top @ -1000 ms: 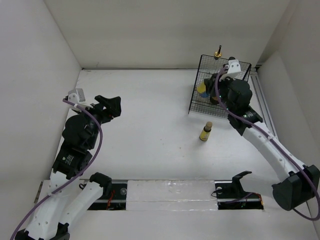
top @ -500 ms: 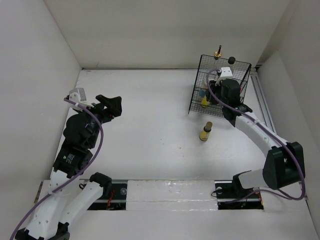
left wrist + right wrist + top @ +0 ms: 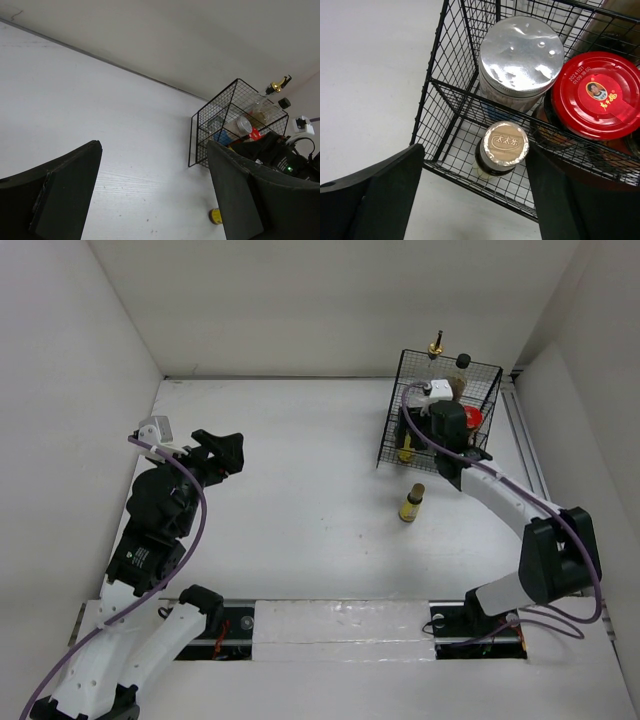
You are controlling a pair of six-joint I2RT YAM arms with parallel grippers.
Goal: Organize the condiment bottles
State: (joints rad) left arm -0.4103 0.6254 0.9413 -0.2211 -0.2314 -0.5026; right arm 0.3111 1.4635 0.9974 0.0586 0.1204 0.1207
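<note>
- Whereas a second ago the right hand (image 3: 476, 170) gripped the tiny yellow-labelled bottle (image 3: 501, 145), its fingers now stand apart and empty. The bottle stands in the near left corner of the black wire basket (image 3: 451, 95), beside the white shaker (image 3: 520, 47).
- Right arm: wrist aimed down over the basket.
- Left hand (image 3: 154, 165): open, empty, unchanged, raised over the desk (image 3: 300, 490).
- Second tiny bottle (image 3: 411, 502): upright on the desk, near the basket.

Btls (image 3: 521, 55) in basket (image 3: 392, 420); tiny btl (image 3: 411, 502) outside
</note>
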